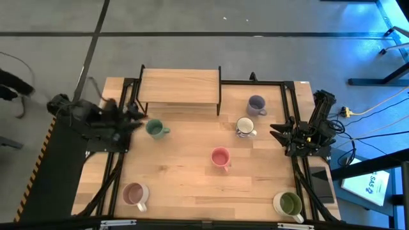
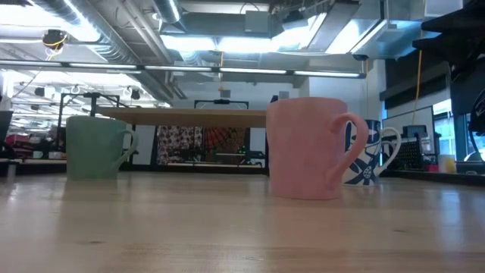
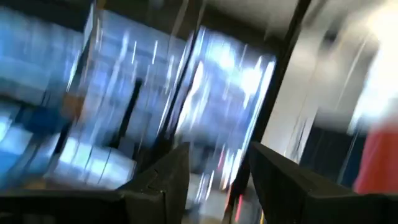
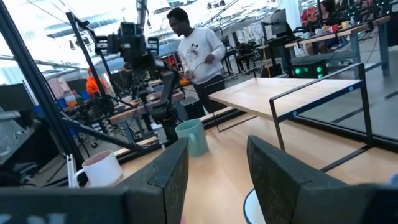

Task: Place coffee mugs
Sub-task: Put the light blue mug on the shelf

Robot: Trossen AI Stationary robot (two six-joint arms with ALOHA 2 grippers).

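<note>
Six mugs stand upright on their bases on the wooden table. The dark green mug (image 1: 154, 129) (image 2: 97, 147) is just right of my left gripper (image 1: 139, 115) (image 3: 217, 163), which is open and touches nothing. The lavender mug (image 1: 256, 104) stands far right. The white mug with blue pattern (image 1: 245, 127) (image 2: 373, 155) stands left of my open right gripper (image 1: 276, 132) (image 4: 217, 149), apart from it. The pink mug (image 1: 220, 157) (image 2: 307, 148) is mid-table. The beige-pink mug (image 1: 135, 194) is near left, and the cream mug with olive inside (image 1: 289, 204) is near right.
A wooden shelf on a black metal frame (image 1: 180, 86) (image 4: 292, 93) stands at the table's far edge. A black rail frame (image 1: 294, 160) runs along the table's sides. A person (image 4: 193, 43) stands in the room beyond the table. Bare wood lies between the mugs.
</note>
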